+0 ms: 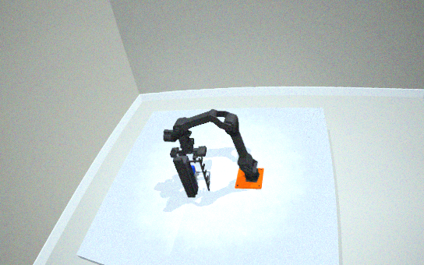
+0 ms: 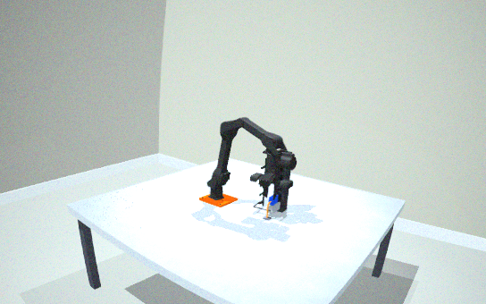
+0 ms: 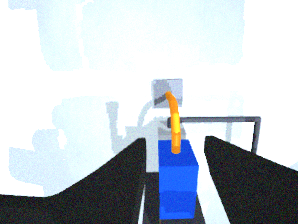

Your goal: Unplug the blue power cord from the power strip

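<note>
My gripper (image 3: 175,144) hangs half open astride the blue plug (image 3: 178,177), gripping nothing, lined up to clamp it near the bench's middle.

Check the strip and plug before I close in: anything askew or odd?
The tall dark power strip stands on end rather than lying flat, which is unusual. The blue box-shaped plug sits squarely between the open black gripper fingers, untouched, its orange cord curling away.
</note>
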